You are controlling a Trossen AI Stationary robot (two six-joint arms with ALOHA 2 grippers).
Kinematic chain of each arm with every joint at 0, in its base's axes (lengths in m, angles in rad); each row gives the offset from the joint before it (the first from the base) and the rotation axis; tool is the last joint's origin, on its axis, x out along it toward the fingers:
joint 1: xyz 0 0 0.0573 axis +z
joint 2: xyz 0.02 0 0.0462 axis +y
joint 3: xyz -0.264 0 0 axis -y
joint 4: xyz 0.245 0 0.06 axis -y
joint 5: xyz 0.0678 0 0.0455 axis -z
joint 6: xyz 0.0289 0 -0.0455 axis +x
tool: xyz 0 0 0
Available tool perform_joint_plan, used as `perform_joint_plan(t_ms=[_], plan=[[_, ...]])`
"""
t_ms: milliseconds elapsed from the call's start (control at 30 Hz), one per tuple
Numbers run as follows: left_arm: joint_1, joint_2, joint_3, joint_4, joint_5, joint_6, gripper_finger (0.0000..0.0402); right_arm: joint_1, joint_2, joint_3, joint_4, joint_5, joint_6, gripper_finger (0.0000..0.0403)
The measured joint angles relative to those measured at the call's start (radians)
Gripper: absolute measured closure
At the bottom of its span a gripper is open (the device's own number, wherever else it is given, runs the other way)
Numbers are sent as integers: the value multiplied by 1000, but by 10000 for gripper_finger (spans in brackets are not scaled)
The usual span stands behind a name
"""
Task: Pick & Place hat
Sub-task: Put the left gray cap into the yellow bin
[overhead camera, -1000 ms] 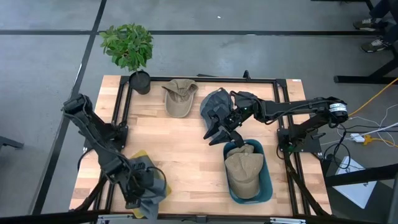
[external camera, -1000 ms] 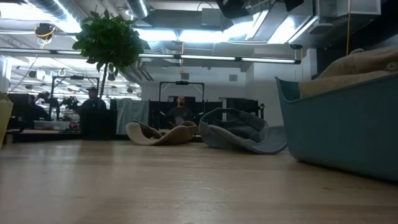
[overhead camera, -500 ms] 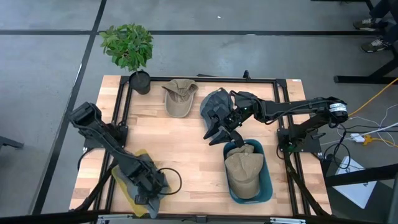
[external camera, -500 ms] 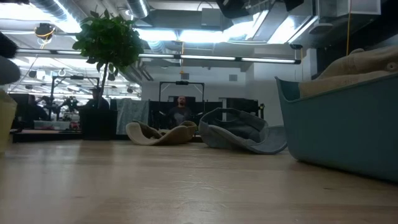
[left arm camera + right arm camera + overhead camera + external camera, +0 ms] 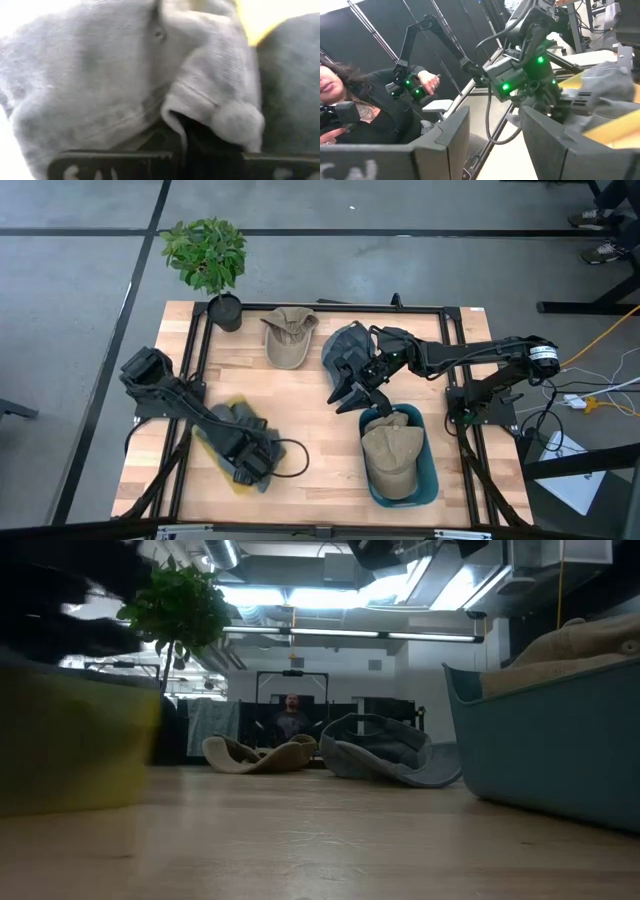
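A wooden table [image 5: 300, 420] seen from above, with two dark robot arms reaching over it; the left gripper [image 5: 245, 463] sits low over the front left part of the table, its fingers pinching a grey hat [image 5: 232, 425] in a yellow tub whose edges show around it; in the left wrist view the grey hat [image 5: 125, 75] fills the picture, its fabric folded between the dark fingers [image 5: 175, 142]; in the low view the yellow tub appears as a blurred yellow mass [image 5: 75, 740] at the left, close to the camera.

The right gripper [image 5: 349, 395] hangs over the middle of the table, just beside the rim of a blue tub [image 5: 430, 470] — its fingers [image 5: 445, 135] are spread apart with nothing between them; the tub stands at the front right and holds a tan hat [image 5: 390, 455].

Toward the back of the table lie two more hats: a second tan hat [image 5: 288, 335] and, just to its right, a dark grey hat [image 5: 343, 345] partly under the right arm; in the low view they lie side by side, touching or nearly so; a potted plant [image 5: 208, 255] stands at the back left corner.

Beyond the table, the right wrist view shows a seated person [image 5: 350, 110] — one hand [image 5: 427, 80] grips a handle on another arm rig.
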Motion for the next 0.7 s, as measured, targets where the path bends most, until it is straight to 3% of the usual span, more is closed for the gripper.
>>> perform_joint_plan(t_ms=[400, 567, 700], plan=[[145, 0, -2, 117, -220, 343, 398, 0, 0, 0, 13, 0, 0, 228], [199, -4, -2, 135, -340, 380, 398, 0, 0, 0, 13, 0, 0, 228], [220, -61, 2, 128, -354, 332, 398, -4, 0, 0, 13, 0, -1, 228]])
